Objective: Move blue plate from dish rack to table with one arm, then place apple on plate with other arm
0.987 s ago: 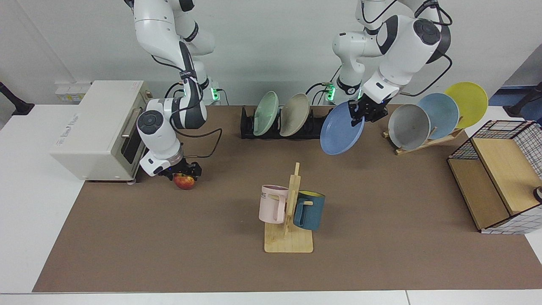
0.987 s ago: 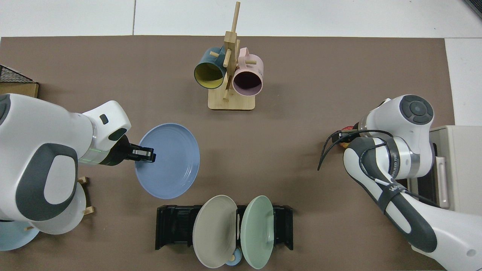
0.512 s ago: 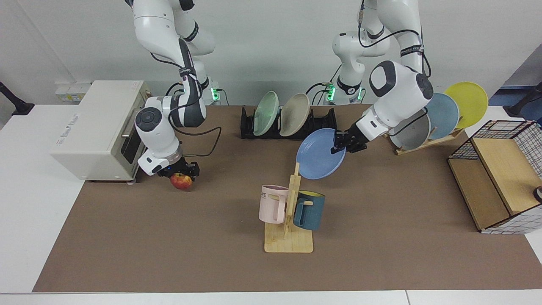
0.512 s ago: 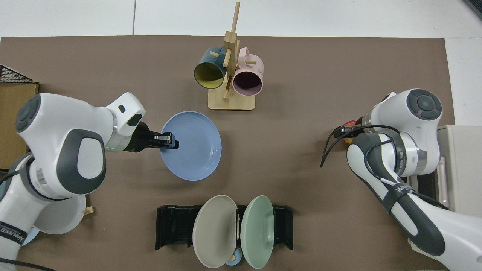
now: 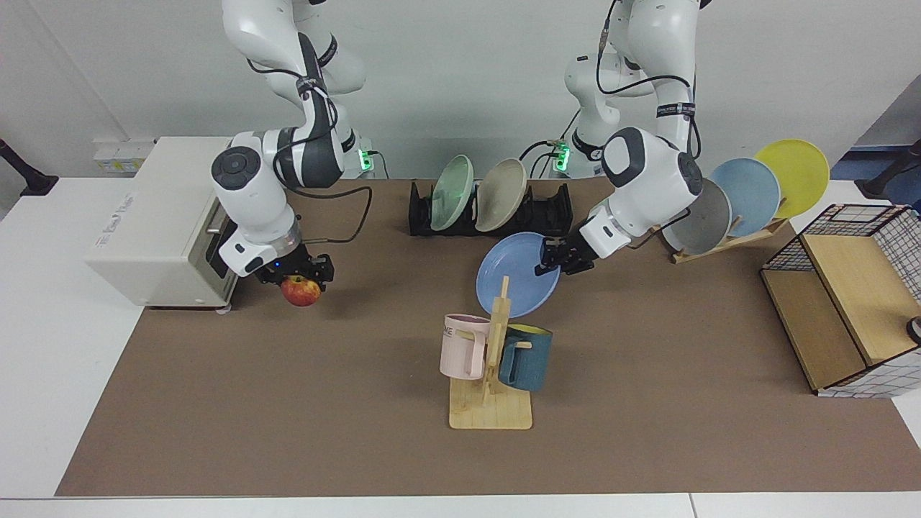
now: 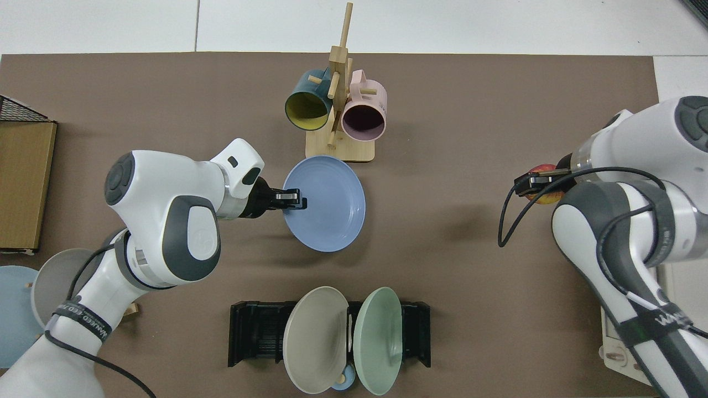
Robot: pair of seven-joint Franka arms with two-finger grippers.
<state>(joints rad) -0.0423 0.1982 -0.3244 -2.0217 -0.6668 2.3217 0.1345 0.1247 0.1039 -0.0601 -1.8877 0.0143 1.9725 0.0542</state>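
Two white robot arms are working at a brown table [image 5: 647, 374]. The left arm, based at the facing view's right, is carrying the blue plate [image 5: 512, 270] out over the table's middle, clear of the black dish rack [image 5: 547, 212] w/ its pale green & beige plates behind. The left claw [image 5: 552, 260] is pinching the plate's rim, fingers closed on it. The plate is hanging tilted above the table, not resting on it, just behind the wooden mug stand [image 5: 493, 381] holding a pink & a teal mug. In the top view the plate [image 6: 326, 203] is sitting close to that stand's base.

The right arm, at the facing view's left, is holding the red apple [image 5: 300, 291] in the right claw [image 5: 298, 277], closed around it, well above the table beside a cream toaster oven [image 5: 155, 216].

Judgement: the plate looks stiff, light & smooth, prob. slippery w/ only an edge grip, so it may swing or slip. The apple seems firm & round; a grip across its widest part suits best.
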